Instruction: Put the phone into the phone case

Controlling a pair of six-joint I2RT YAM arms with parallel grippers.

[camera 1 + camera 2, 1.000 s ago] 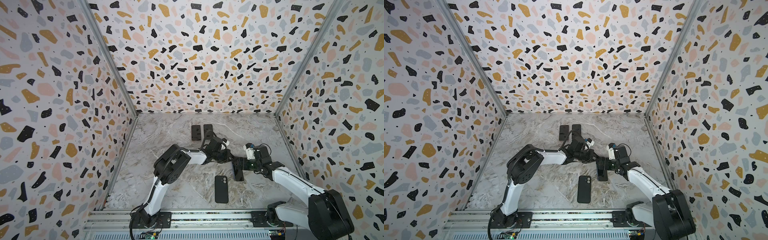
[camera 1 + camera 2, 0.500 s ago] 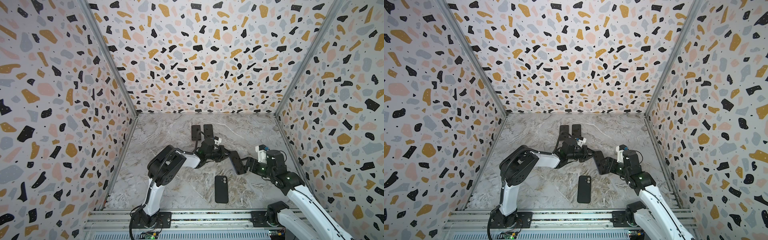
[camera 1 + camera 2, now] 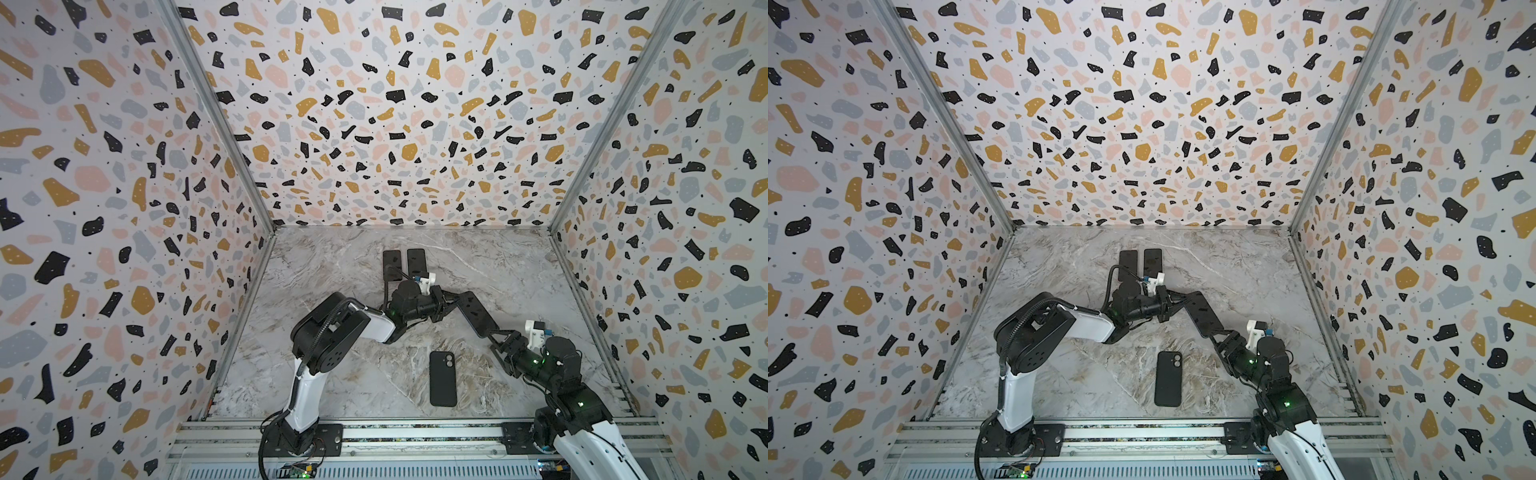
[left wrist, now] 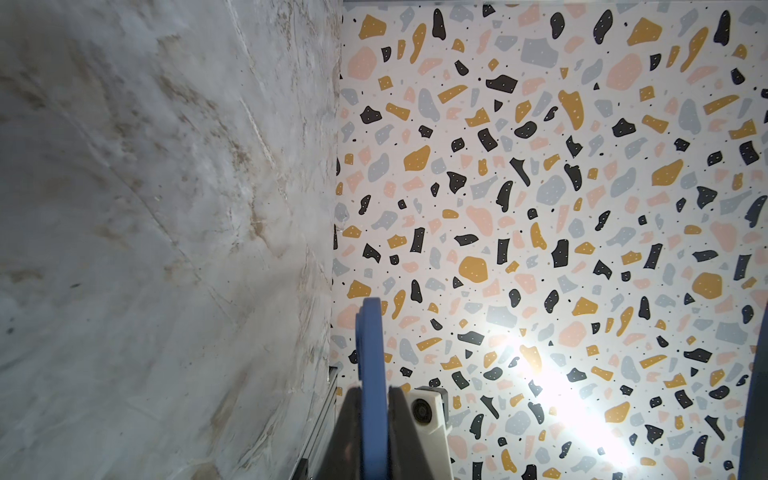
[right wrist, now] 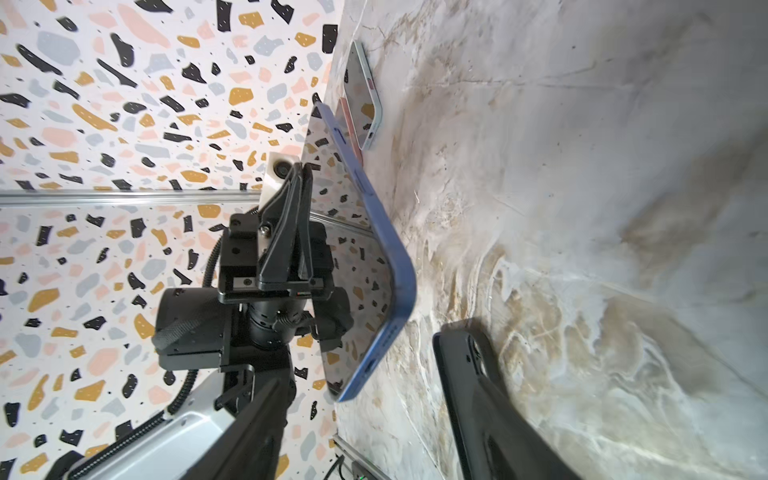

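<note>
In both top views the blue phone (image 3: pixel 476 313) (image 3: pixel 1202 311) hangs tilted above the middle of the marble floor. My left gripper (image 3: pixel 449 301) (image 3: pixel 1173 303) is shut on its far end. The left wrist view shows the phone's blue edge (image 4: pixel 371 345) pinched at that gripper (image 4: pixel 374 390). My right gripper (image 3: pixel 496 338) (image 3: pixel 1219 338) stands open at the phone's near end. In the right wrist view the phone (image 5: pixel 386 266) ends just ahead of my right gripper (image 5: pixel 374 415), touching neither finger. The black phone case (image 3: pixel 443 378) (image 3: pixel 1168 378) (image 5: pixel 461 365) lies flat, camera cutout up, below the phone.
Two more phones (image 3: pixel 392 264) (image 3: pixel 416 262) lie side by side at the back of the floor, behind my left gripper. Terrazzo-patterned walls close in the floor on three sides. An aluminium rail (image 3: pixel 415 432) carrying both arm bases runs along the front.
The right arm has drawn back toward the front right, its jaws narrowing beside the phone's near end. The left gripper has kept its hold and the phone now lies more stretched out between the grippers.
</note>
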